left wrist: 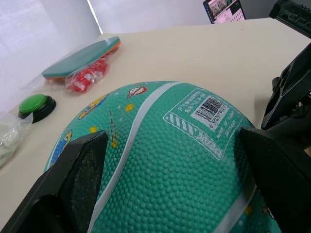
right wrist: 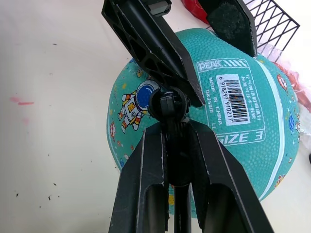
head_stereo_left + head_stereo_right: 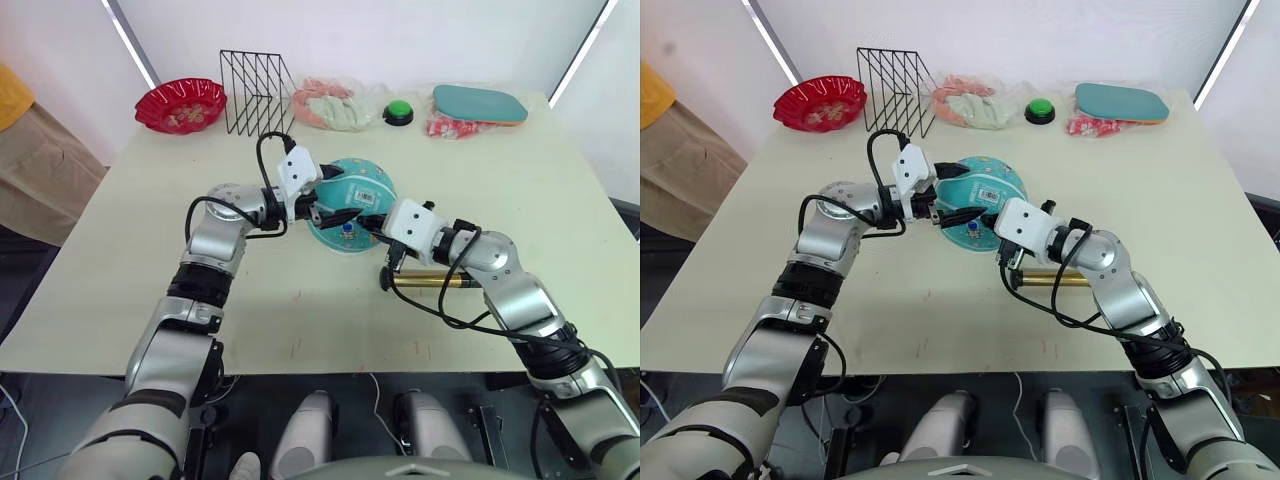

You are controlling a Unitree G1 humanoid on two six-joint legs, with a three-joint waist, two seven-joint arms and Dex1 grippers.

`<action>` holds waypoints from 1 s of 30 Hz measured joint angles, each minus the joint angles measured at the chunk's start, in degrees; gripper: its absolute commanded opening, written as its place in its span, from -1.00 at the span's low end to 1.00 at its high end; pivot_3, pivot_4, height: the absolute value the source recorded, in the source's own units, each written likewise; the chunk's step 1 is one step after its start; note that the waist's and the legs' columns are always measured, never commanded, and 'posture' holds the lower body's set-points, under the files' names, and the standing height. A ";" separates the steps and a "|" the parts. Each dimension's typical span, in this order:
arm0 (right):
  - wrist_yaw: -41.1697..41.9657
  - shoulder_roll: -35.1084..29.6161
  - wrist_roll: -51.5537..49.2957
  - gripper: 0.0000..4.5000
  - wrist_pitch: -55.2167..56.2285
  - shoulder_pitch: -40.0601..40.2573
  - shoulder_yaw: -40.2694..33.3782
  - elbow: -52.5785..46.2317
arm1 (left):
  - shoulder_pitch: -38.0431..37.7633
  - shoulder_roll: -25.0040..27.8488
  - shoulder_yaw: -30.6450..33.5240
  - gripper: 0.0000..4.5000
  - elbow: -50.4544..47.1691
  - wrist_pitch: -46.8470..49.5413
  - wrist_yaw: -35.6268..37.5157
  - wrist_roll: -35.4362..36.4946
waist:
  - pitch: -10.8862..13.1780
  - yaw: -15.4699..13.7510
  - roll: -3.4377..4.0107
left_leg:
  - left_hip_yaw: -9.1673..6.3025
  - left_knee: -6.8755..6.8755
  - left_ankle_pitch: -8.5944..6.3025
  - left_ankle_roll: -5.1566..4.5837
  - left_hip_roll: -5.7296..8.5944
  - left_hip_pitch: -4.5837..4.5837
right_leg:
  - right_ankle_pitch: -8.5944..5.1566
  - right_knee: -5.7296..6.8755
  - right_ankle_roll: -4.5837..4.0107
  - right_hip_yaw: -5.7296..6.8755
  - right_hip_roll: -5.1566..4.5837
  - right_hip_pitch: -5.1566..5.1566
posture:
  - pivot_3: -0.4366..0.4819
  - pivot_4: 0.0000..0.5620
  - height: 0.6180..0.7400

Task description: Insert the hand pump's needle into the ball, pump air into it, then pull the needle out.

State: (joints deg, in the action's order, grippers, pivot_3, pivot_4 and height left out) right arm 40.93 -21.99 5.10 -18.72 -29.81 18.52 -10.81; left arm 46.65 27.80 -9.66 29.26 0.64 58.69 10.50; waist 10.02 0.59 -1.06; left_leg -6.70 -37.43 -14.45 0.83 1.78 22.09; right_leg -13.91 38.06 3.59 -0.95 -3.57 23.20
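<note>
The teal ball (image 3: 352,196) sits mid-table, its barcode label (image 2: 234,97) facing up. My left gripper (image 3: 334,196) is shut on the ball, with one finger (image 1: 80,170) pressed on each side. From the other side, my right gripper (image 2: 169,127) is shut on the black fitting (image 2: 168,104) at the hose's tip and holds it against the ball beside an astronaut print. The thin needle pin itself is hidden by the fitting and fingers. The gold hand pump (image 3: 430,281) lies on the table under my right forearm, its black hose looping to the gripper.
Along the far edge stand a red bowl (image 3: 181,103), a black wire rack (image 3: 257,92), a plastic bag (image 3: 330,105), a green button (image 3: 398,112), a teal paddle case (image 3: 480,103) and a red packet (image 3: 450,126).
</note>
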 measured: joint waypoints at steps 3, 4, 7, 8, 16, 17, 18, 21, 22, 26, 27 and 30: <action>-0.06 0.09 -0.52 -0.97 0.00 0.17 -0.27 0.00 | 0.05 0.00 -0.04 1.00 0.04 -0.04 0.00 0.00 | 0.00 -0.01 0.00 | 0.00 0.00 0.00 0.00 0.00 0.00 | 0.00 -0.01 0.00 0.00 0.00 0.00 | -0.05 -0.47 1.00; -0.11 0.24 -0.82 -0.97 0.01 0.43 -0.52 0.00 | 0.08 0.00 -0.11 1.00 0.06 -0.05 0.00 0.00 | 0.00 -0.01 0.00 | 0.00 0.00 0.00 0.00 0.00 0.00 | 0.00 -0.01 0.00 0.00 0.00 0.00 | -0.05 -0.47 1.00; -0.16 0.34 -1.05 -0.97 0.01 0.58 -0.64 0.00 | 0.09 0.00 -0.14 1.00 0.07 -0.05 0.00 0.00 | 0.00 -0.01 0.00 | 0.00 0.00 0.00 0.00 0.00 0.00 | 0.00 -0.01 0.00 0.00 0.00 -0.01 | -0.05 -0.47 1.00; -0.17 0.36 -1.08 -0.97 0.01 0.63 -0.66 0.00 | 0.09 0.00 -0.16 1.00 0.11 -0.05 0.00 0.00 | 0.00 -0.01 0.00 | 0.00 0.00 0.00 0.00 0.00 0.00 | 0.00 -0.01 0.00 0.01 0.00 -0.01 | -0.05 -0.47 1.00; -0.27 0.51 -1.41 -0.97 0.01 0.71 -0.88 -0.03 | 0.34 0.00 -0.42 1.00 0.49 -0.05 0.00 0.00 | 0.00 0.00 0.00 | -0.02 0.00 0.00 0.00 0.00 -0.01 | 0.00 -0.01 0.00 0.02 0.00 -0.03 | -0.05 -0.47 1.00; -0.27 0.47 -1.47 -0.97 0.01 0.71 -0.89 -0.08 | 0.36 0.00 -0.46 1.00 0.51 -0.05 0.00 0.00 | 0.00 0.00 0.00 | -0.02 0.00 0.00 0.00 0.00 -0.01 | 0.00 -0.01 0.00 0.02 0.00 -0.03 | -0.05 -0.47 1.00; -0.27 0.39 -1.48 -0.97 0.00 0.72 -0.90 -0.21 | 0.39 0.00 -0.49 1.00 0.51 -0.05 0.00 0.00 | 0.00 0.00 0.00 | -0.02 0.00 0.00 0.00 0.00 -0.01 | 0.00 -0.01 0.00 0.02 0.00 -0.03 | -0.05 -0.47 1.00; -0.28 -0.05 -1.51 -0.97 -0.98 1.26 -1.09 -1.53 | 0.68 -0.02 -0.71 1.00 0.51 -0.05 0.01 0.01 | 0.00 -0.01 0.00 | -0.03 0.00 0.00 0.00 0.00 0.00 | 0.00 -0.03 0.00 0.03 0.00 -0.03 | -0.05 -0.47 1.00; -0.29 -0.22 -1.53 -0.97 -1.20 1.31 -1.12 -1.84 | 0.82 -0.03 -0.96 1.00 0.51 -0.05 0.01 0.01 | 0.00 -0.04 0.00 | -0.03 0.00 0.00 0.00 0.01 0.00 | 0.00 -0.04 0.00 0.04 0.00 -0.04 | -0.05 -0.47 1.00; -0.29 -0.59 -1.60 -0.97 -2.28 1.48 -1.17 -2.85 | 0.96 -0.04 -1.15 1.00 0.51 -0.05 0.01 0.01 | 0.00 -0.02 0.00 | -0.04 0.00 0.00 0.00 0.01 0.01 | 0.00 -0.05 0.00 0.04 0.00 -0.04 | -0.05 -0.47 1.00; -0.29 -0.70 -1.84 -0.97 -2.53 1.48 -1.21 -3.02 | 1.00 -0.07 -1.20 1.00 0.51 -0.05 0.01 0.01 | 0.00 -0.02 0.00 | -0.04 0.00 0.00 0.00 0.01 0.01 | 0.00 -0.05 0.00 0.04 -0.01 -0.04 | -0.05 -0.47 1.00; -0.29 -0.84 -2.21 -0.97 -3.76 1.54 -1.33 -3.97 | 1.13 -0.11 -1.39 1.00 0.51 -0.05 0.01 0.01 | 0.00 -0.02 0.00 | -0.04 0.00 0.00 0.00 0.01 0.01 | 0.00 -0.06 0.00 0.04 -0.01 -0.04 | -0.05 -0.47 1.00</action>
State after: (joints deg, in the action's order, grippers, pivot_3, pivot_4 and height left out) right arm 40.64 -22.83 2.89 -22.47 -28.27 17.19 -14.79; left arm 47.78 27.69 -11.05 29.78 0.59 58.70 10.52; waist 10.02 0.57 -1.06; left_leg -6.74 -37.43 -14.45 0.82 1.79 22.10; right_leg -13.91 38.01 3.59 -0.91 -3.57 23.17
